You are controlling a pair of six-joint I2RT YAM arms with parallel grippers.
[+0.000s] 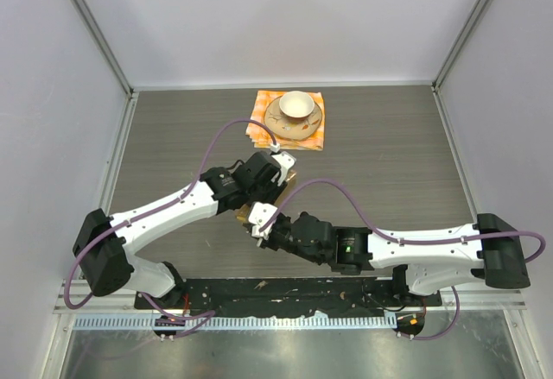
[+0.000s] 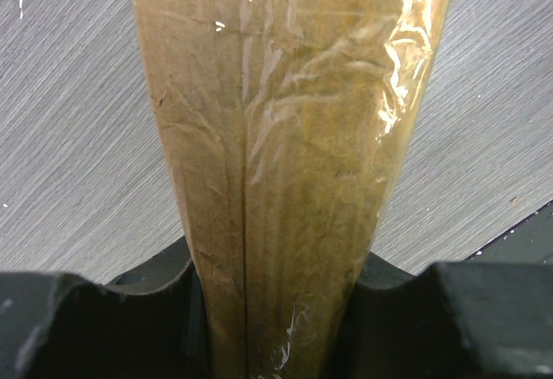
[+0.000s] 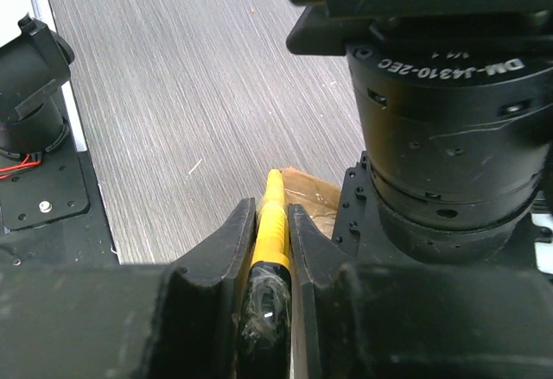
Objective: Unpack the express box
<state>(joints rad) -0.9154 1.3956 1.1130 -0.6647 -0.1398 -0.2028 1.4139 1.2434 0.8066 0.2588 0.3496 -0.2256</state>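
Two pairs of jaws meet near the middle of the tabletop (image 1: 389, 163), each clamped on something. The left jaws are pressed together on the express box (image 2: 285, 137). In the left wrist view their dark fingers (image 2: 86, 327) flank the brown cardboard on both sides, and it runs up out of the grip and towards the camera. A seam runs along the cardboard, and wrinkled clear tape (image 2: 406, 60) shines on its right part. The box is held above the tabletop.

The right jaws are closed on a slim yellow tool (image 3: 273, 215). Its yellow body stands between the two black fingers (image 3: 220, 249) and its lower part is dark with a glossy wrap. What kind of tool it is cannot be told. Its tip points at a corner of the cardboard just beside it, and contact cannot be judged. The black wrist of the left arm (image 1: 164, 211) fills the right side of that view, right next to the cardboard.

From above, the left arm reaches in from the near left and the right arm (image 1: 415, 249) from the near right. Their wrists almost touch and hide most of the box beneath them. Purple cables (image 1: 216, 137) loop over both arms. Farther back, well apart from the box, a cup (image 1: 296, 103) sits on a saucer (image 1: 278, 123), which lies on an orange checkered cloth (image 1: 315, 137).
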